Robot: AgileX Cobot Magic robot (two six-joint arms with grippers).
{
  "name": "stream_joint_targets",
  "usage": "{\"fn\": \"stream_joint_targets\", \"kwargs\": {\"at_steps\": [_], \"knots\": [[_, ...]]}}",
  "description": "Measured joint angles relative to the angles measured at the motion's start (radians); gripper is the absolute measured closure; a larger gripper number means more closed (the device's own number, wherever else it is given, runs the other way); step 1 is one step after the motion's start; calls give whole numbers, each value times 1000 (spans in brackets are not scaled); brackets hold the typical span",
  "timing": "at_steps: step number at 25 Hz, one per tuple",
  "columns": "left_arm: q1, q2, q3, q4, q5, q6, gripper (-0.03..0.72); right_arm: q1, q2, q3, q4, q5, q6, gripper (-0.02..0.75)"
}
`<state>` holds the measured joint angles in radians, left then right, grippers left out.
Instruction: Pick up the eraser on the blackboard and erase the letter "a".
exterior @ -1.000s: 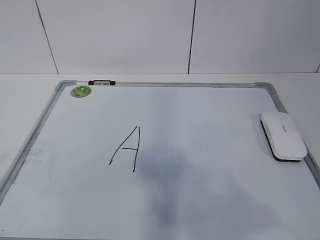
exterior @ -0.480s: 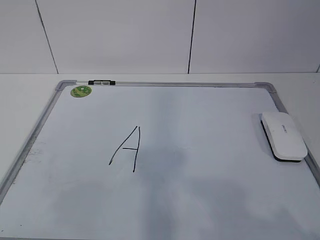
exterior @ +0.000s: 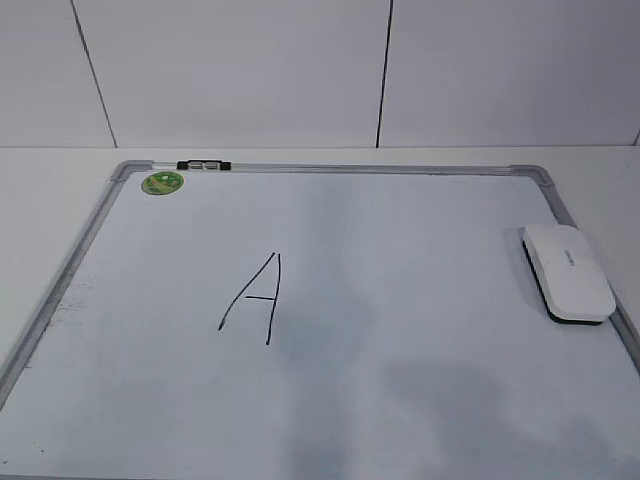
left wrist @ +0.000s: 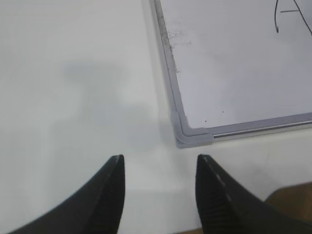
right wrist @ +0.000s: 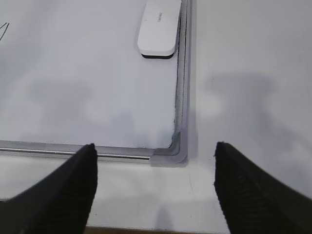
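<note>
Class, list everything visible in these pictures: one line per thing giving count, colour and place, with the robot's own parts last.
blackboard: one, white with grey frame, flat on the table.
letter A: one, black, left of the board's middle.
eraser: one, white over black felt, at the board's right edge.
sticker: one, green, far left corner.
clip: one, black, far frame.
table: one, white, underneath.
left gripper: one, black, open, near left corner.
right gripper: one, black, open, near right corner.

one blackboard [exterior: 330, 168], one eraser [exterior: 567, 270], one written letter [exterior: 253, 297], one green sticker [exterior: 162, 182]

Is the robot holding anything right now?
No. Both grippers, left and right, are open and empty; the eraser lies on the board.
</note>
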<state>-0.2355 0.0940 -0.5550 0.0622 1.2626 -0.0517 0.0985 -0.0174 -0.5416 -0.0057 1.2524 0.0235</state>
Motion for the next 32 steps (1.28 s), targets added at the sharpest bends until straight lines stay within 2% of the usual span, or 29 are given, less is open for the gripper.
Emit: {"fn": "stream_joint_targets", "kwargs": {"at_steps": [7,25,32], "knots": [[0,0,46,-6,-134,0,328,0,0,28,-8,-70,-1,145],[0,0,50,-11,-155,0,329,0,0,42,-44,-95,-2,145],[0,0,50,-11,-155,0,360,0,0,42,-44,-95,-4,145]]}}
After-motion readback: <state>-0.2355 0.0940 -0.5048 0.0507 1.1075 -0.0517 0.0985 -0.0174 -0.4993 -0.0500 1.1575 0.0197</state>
